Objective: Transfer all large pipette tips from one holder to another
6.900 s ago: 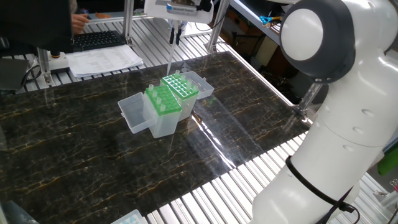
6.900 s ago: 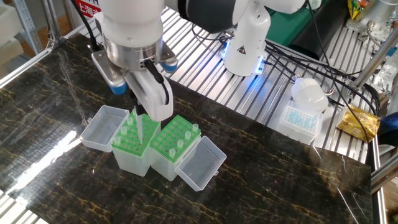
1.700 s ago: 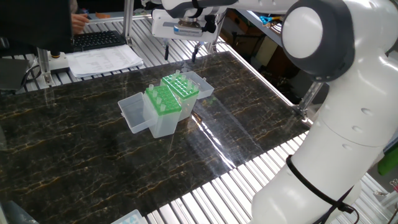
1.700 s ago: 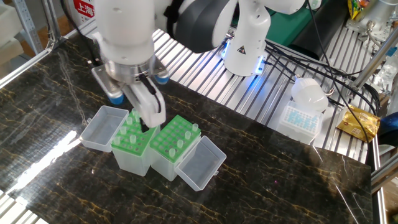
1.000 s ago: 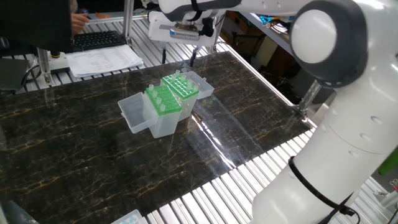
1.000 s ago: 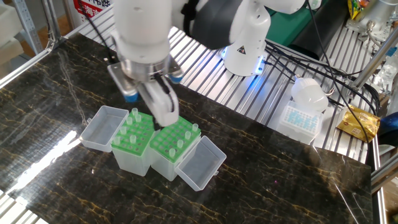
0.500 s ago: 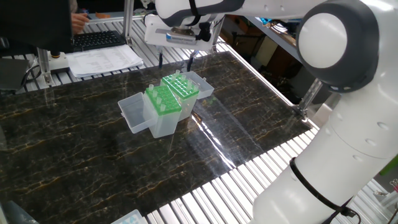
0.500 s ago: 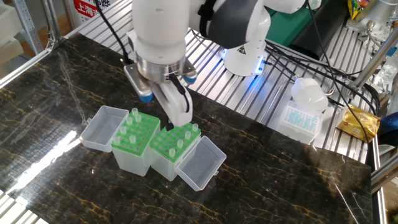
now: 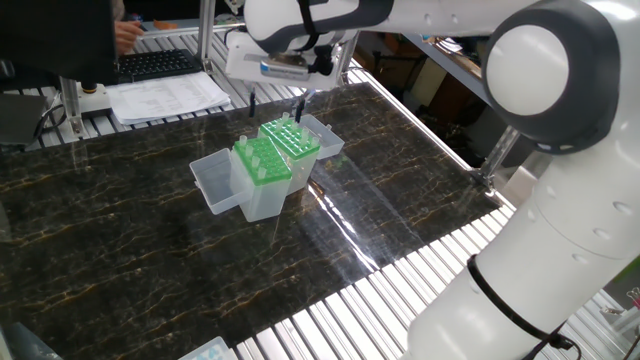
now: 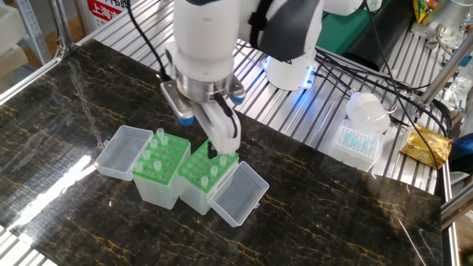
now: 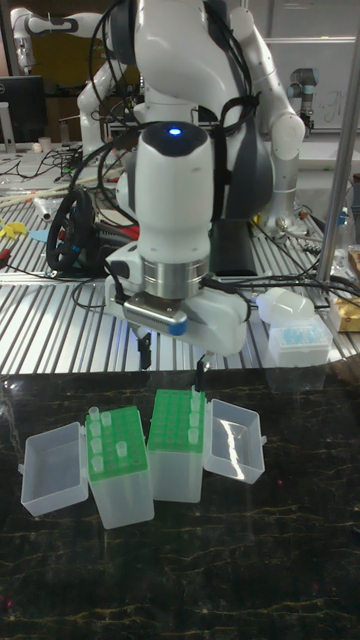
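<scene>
Two clear holders with green perforated tops stand side by side, each with its lid lying open beside it. The left holder (image 10: 157,159) (image 11: 112,447) carries several large pipette tips (image 10: 158,135) (image 11: 97,418) standing upright. A few more tips (image 10: 214,171) stand in the right holder (image 10: 207,167) (image 11: 178,420) (image 9: 291,138). My gripper (image 11: 172,364) (image 9: 277,102) hangs open just above the right holder's far edge, nothing between its fingers. Both fingertips are above the right holder's green top.
Open lids (image 10: 122,150) (image 10: 238,193) flank the holders. A small box of blue tips (image 10: 358,141) and a white cap sit on the slatted bench beyond the dark table, near cables and the robot base (image 10: 294,52). A keyboard and papers (image 9: 168,93) lie at the far side.
Earlier the gripper held a tip over the left holder. It has since opened, shifted sideways to the right holder and come lower, empty.
</scene>
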You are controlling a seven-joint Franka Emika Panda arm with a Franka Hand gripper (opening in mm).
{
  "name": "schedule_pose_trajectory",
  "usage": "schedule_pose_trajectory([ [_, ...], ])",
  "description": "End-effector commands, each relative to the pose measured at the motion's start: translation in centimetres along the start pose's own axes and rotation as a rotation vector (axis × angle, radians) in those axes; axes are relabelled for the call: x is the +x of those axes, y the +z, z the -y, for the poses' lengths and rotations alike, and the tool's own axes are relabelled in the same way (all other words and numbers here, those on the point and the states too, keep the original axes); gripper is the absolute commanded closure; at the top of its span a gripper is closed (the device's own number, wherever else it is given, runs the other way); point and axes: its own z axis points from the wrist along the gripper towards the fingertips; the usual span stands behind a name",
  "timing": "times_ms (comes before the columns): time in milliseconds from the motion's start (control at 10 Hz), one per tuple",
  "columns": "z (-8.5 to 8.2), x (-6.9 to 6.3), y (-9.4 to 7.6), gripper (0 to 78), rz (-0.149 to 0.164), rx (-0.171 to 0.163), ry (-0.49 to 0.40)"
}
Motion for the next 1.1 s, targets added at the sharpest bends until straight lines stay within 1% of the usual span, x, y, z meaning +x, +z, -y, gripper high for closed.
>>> schedule_pose_trajectory([
  [100,-0.5,1.3,0.5,0.1,0.006,-0.005,0.019],
  [200,-0.5,1.6,0.7,0.1,0.001,-0.013,0.012],
  [300,-0.5,1.7,0.8,0.1,0.001,-0.015,0.011],
  [500,-0.9,2.7,1.8,0.1,0.006,-0.015,0.017],
  [700,-1.2,3.2,2.2,0.1,0.008,-0.016,0.026],
  [800,-1.7,4.0,2.5,0.1,0.012,-0.012,0.034],
  [1100,-1.7,4.7,3.4,0.1,0.016,-0.015,0.022],
])
